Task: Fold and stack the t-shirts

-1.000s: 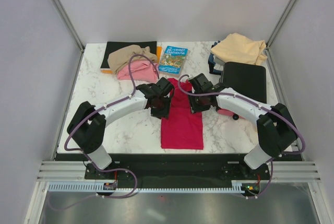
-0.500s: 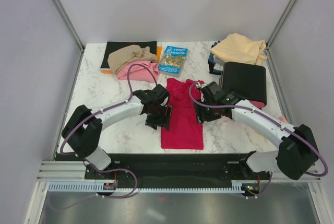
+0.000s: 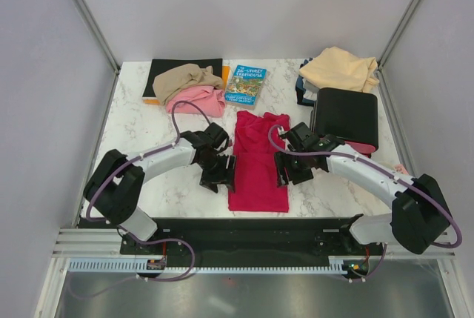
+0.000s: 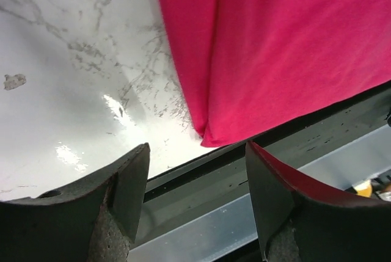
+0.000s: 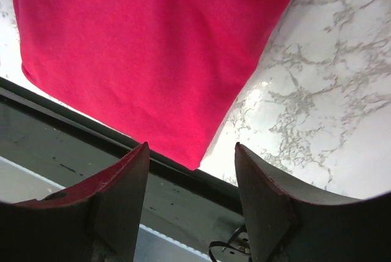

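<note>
The crimson red t-shirt [image 3: 258,166] lies flat as a long narrow strip in the middle of the table, its hem at the near edge. My left gripper [image 3: 222,177] hangs open just off the strip's left side and my right gripper [image 3: 287,172] open off its right side, both empty. The left wrist view shows the red t-shirt [image 4: 293,48] and its near left corner ahead of the open left gripper [image 4: 197,164]. The right wrist view shows the shirt's [image 5: 153,48] near right corner ahead of the open right gripper [image 5: 190,158]. Pink [image 3: 196,100], tan-brown [image 3: 185,77] and peach-cream [image 3: 339,68] t-shirts lie crumpled at the back.
A blue book [image 3: 246,84] lies at the back centre. The black mat [image 3: 167,68] sits under the tan-brown shirt at the back left. A black case [image 3: 346,116] stands at the right, close to my right arm. The table's near edge [image 3: 185,214] is just below both grippers.
Both grippers opened wider over the red t-shirt, then drew back along its sides toward the near edge. The shirt's far end now shows, lying flat.
</note>
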Robot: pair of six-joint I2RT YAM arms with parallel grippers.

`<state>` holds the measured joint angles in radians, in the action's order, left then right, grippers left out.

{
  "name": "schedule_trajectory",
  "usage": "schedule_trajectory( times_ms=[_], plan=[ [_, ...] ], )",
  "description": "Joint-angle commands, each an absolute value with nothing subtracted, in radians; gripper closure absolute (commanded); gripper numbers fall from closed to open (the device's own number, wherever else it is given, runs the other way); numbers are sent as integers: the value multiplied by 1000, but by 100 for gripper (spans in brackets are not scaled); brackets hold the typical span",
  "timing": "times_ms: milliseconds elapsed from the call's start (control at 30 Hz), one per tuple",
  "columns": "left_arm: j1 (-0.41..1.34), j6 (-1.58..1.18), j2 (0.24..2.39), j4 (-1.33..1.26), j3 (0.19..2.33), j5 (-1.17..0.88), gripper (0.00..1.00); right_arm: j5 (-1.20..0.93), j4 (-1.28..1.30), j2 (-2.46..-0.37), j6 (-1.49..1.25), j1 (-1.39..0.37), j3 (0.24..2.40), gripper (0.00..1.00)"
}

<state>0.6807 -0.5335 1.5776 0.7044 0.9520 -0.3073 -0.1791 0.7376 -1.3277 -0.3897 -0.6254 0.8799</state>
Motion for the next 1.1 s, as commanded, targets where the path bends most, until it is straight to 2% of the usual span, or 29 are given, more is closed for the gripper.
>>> schedule_trajectory(
  times_ms=[0, 467, 800, 1067],
  plan=[
    [647, -563, 1525, 643, 888, -436, 29, -244, 721, -1322, -452, -624, 855, 34],
    [644, -555, 1535, 558, 830, -528, 29, -302, 641, -1299, -531, -601, 730, 34],
    [644, -575, 1626, 494, 842, -572, 29, -382, 565, -1370, -555, -595, 704, 34],
    [644, -586, 1680, 486, 830, -534, 30, -373, 542, -1443, -569, -594, 692, 34]
  ],
)
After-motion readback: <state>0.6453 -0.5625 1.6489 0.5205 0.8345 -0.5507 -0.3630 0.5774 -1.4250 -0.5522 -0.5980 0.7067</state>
